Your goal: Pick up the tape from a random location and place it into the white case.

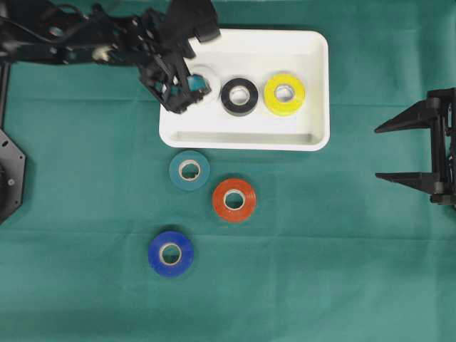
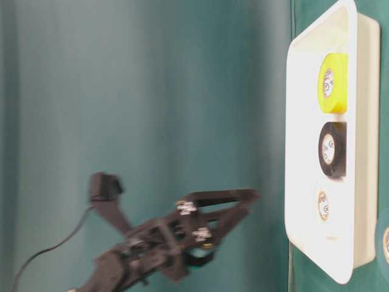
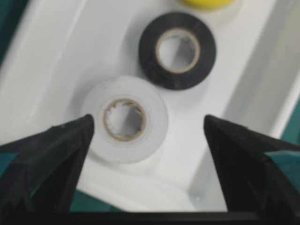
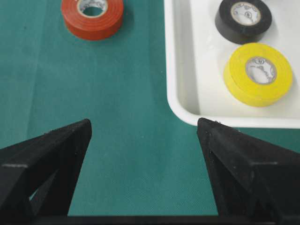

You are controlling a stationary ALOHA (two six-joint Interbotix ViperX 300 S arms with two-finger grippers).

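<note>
A white case [image 1: 246, 135] with a raised rim sits on a green-covered tabletop [image 1: 342, 249], toward the far side in the overhead view. Three rolls of tape lie flat inside it in a row: a white tape [image 3: 125, 119] at the left, a black tape [image 1: 239, 96] in the middle, and a yellow tape [image 1: 285, 94] at the right. The rolls sit close together but apart from one another.

The left gripper [image 1: 187, 91] hangs over the left end of the case, above the white tape. Its fingers [image 3: 51, 159] are spread wide and hold nothing. In the left wrist view the white roll lies on the floor of the case between the two finger tips, touching neither.

Three more rolls lie flat on the tabletop, nearer than the case. A teal tape [image 1: 189, 170] sits just beside the case's near wall. A red tape [image 1: 234, 200] lies near it to the right. A blue tape [image 1: 171, 253] lies nearer still and to the left.

The right gripper [image 1: 388, 152] waits at the right edge of the tabletop, well apart from the case. Its fingers [image 4: 51, 159] are also spread wide and empty, with bare green cloth between them.
</note>
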